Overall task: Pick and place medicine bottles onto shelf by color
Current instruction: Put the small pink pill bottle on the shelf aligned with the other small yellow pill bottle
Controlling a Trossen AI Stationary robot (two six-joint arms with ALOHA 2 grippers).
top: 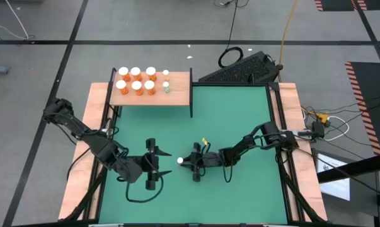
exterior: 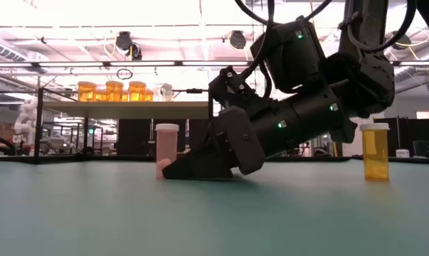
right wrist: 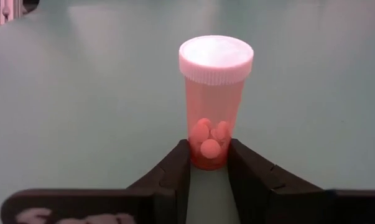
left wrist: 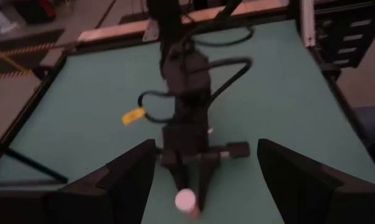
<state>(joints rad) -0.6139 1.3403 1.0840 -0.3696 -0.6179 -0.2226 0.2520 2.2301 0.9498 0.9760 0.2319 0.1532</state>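
Right claw (right wrist: 209,163) is closed low on the base of a small pink-orange, white-capped pill bottle (right wrist: 213,102), kept upright on the green desk mat (top: 240,113) for carrying. Left claw (top: 150,164) waits open just opposite. Wooden shelf (top: 177,94) lies well beyond. Grip contact is hidden from above.

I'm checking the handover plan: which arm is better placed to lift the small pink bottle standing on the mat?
Right. The right gripper already has its fingers around the pink bottle base; the left gripper sits open beside it.
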